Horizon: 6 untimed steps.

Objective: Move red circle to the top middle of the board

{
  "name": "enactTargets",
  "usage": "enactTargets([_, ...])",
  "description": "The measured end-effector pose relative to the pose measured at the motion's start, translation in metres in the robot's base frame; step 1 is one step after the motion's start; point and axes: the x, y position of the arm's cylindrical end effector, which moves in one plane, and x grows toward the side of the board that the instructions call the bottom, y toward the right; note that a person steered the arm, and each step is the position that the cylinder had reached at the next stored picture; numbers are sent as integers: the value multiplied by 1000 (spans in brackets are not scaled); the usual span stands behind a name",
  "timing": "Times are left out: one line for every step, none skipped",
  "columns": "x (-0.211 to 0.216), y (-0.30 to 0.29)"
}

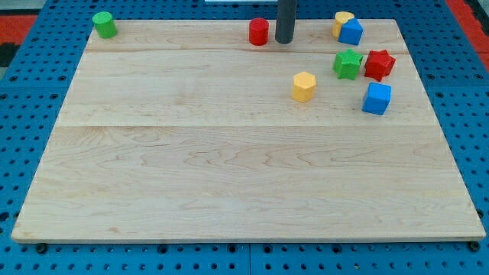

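The red circle [259, 32] is a short red cylinder standing near the board's top edge, about at the middle. My tip [284, 40] is the lower end of the dark rod coming down from the view's top. It stands just to the right of the red circle, with a narrow gap between them.
A green cylinder [104, 24] sits at the top left corner. At the top right are a yellow block [343, 21] touching a blue block [351, 32], a green star [348, 64], a red star [379, 65], a blue cube [376, 99] and a yellow hexagon [303, 86]. The wooden board [229, 176] lies on a blue pegboard.
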Motion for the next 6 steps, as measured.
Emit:
enactTargets([17, -14])
enactTargets([16, -25])
enactTargets([8, -26])
enactTargets([-5, -26])
enactTargets([-18, -26])
enactTargets([-26, -26])
